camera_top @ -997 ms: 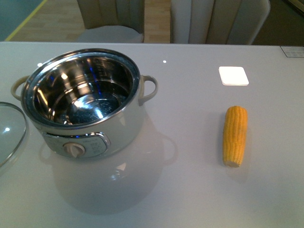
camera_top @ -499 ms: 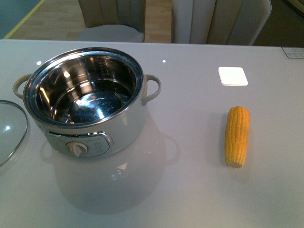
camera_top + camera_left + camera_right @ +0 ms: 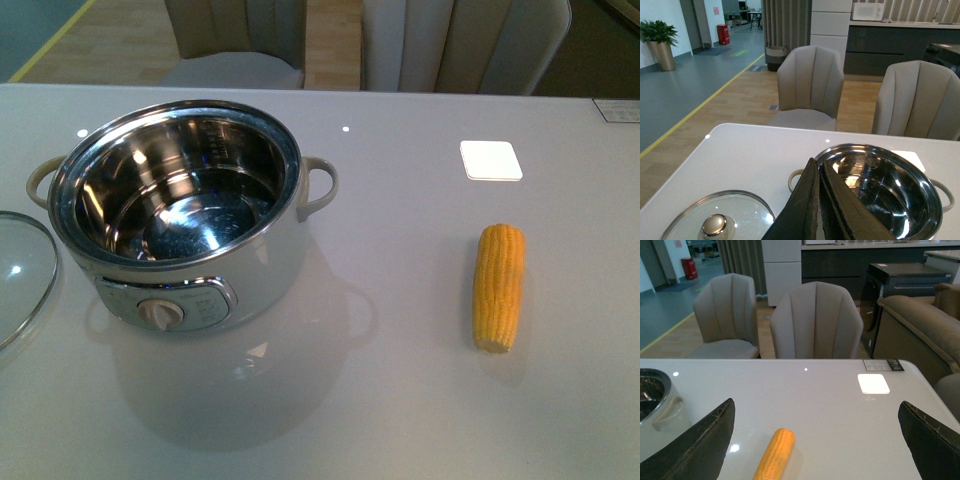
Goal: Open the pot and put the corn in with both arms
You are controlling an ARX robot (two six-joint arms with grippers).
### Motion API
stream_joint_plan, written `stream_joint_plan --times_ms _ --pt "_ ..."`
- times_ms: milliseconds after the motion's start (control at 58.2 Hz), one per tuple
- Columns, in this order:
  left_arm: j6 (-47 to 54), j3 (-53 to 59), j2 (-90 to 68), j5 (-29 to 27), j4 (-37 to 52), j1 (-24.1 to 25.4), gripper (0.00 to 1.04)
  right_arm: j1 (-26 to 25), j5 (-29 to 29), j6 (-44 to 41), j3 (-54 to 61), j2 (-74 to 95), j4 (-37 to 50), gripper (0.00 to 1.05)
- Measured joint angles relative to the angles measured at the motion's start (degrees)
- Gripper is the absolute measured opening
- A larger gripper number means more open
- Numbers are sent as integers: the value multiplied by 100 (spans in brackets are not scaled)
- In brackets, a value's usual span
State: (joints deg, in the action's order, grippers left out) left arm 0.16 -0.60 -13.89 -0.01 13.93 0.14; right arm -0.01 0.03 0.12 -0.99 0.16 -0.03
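The cream-white pot [image 3: 180, 225] stands open on the left of the table, its steel inside bare. Its glass lid [image 3: 20, 275] lies flat on the table just left of it. The yellow-orange corn [image 3: 498, 286] lies alone on the right. Neither arm shows in the front view. From the left wrist, my left gripper [image 3: 817, 165] is shut with nothing in it, above the table between the lid [image 3: 715, 222] and the pot [image 3: 880, 185]. My right gripper [image 3: 817, 412] is wide open above the table, the corn [image 3: 774, 454] lying well below its fingers [image 3: 700, 440].
A white square patch [image 3: 491, 160] shows on the table beyond the corn. Two upholstered chairs [image 3: 455, 45] stand past the far table edge. A small label [image 3: 618, 108] sits at the far right corner.
The front view is unchanged, so the pot and corn sit where they did a second ago. Nothing on the table has moved.
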Motion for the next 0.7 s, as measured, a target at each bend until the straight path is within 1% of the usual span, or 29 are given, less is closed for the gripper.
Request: stream_joint_plan --times_ms 224,241,292,327,636,705 --pt "0 0 358 0 -363 0 3 0 -2 0 0 0 0 96" --pt "0 -2 472 -2 -479 -2 3 0 -2 0 0 0 0 96" --pt "0 -2 1016 2 -1211 -2 3 0 0 0 0 0 0 96" --pt "0 -2 1209 0 -1329 -2 3 0 0 0 0 2 0 96" --pt "0 -2 1353 0 -1386 -2 3 0 0 0 0 0 0 96" --pt "-4 -2 1353 0 -1386 -2 14 0 0 0 0 0 0 96"
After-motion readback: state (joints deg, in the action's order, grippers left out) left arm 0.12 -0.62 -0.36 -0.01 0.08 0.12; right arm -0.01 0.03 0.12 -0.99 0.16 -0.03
